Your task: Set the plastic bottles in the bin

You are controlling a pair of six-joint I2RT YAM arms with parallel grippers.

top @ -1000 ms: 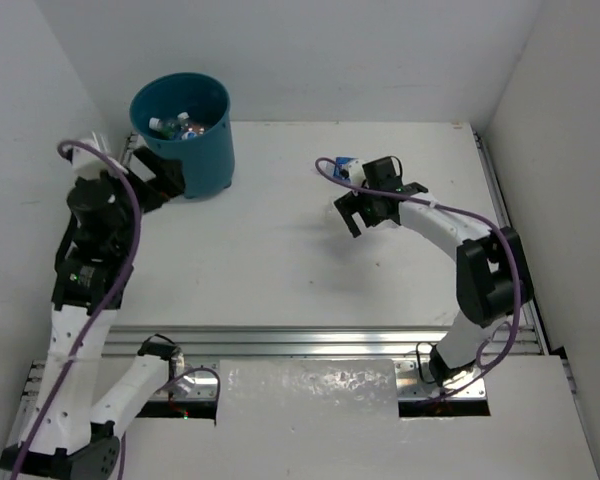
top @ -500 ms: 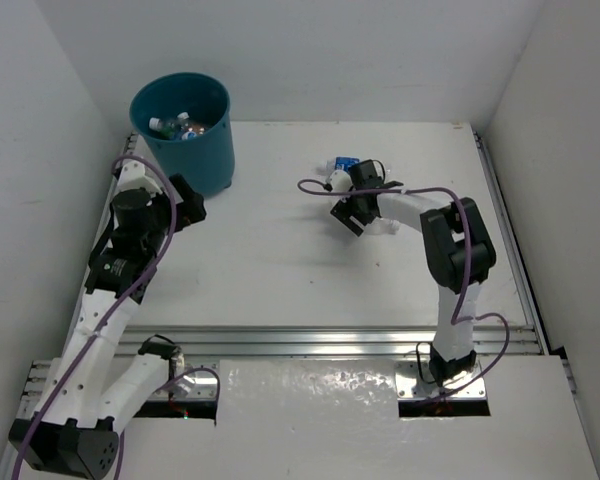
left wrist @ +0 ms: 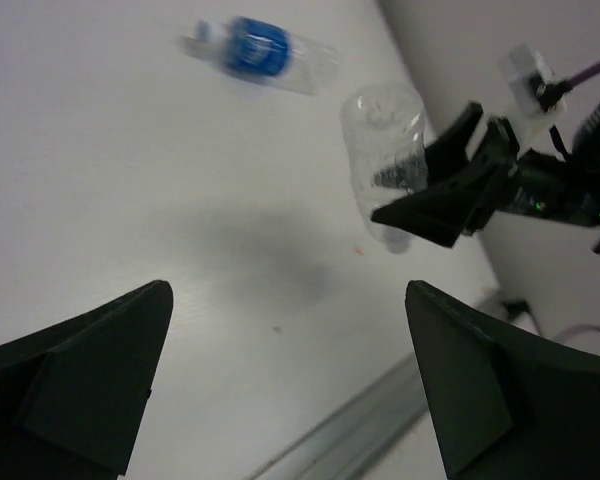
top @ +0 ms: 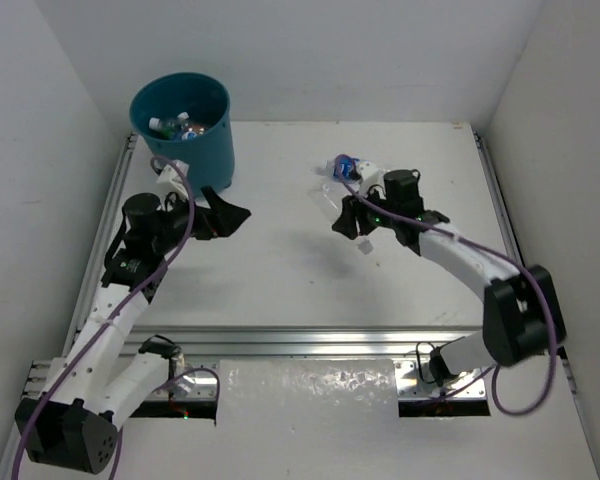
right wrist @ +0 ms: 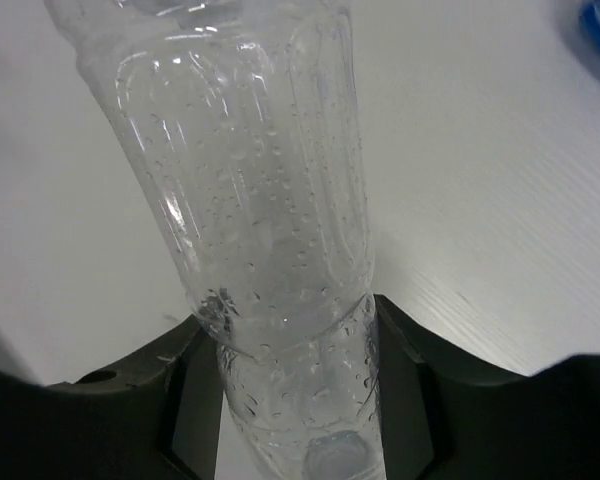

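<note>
Since a second ago the right claw (right wrist: 290, 345) has risen a little and has closed. It is now clenched on a clear unlabelled bottle (right wrist: 265, 200). In the same time the left arm has swung away from the bin toward the middle of the worktop (top: 280, 290).

In the right wrist view the two black fingers (right wrist: 185, 365) press on both sides of the clear bottle, near its neck end. The body of the bottle reaches toward the camera, and small drops sit on the inside of its wall. In the left wrist view the same bottle stands out upward from the right claw. Whether it touches the worktop or is just off it, I cannot tell.

The blue-labelled bottle (top: 345, 165) lies on its side on the worktop, just beyond the right claw and apart from it.

The left claw (top: 232, 218) is released. Its jaws stand wide apart with nothing between them, and it points to the right, toward the right claw.

The teal-blue bin (top: 185, 160) stands at the far left corner of the worktop, behind the left arm. Several bottles (top: 175, 125) lie inside it; one has a green label, the others are too small to tell.
</note>
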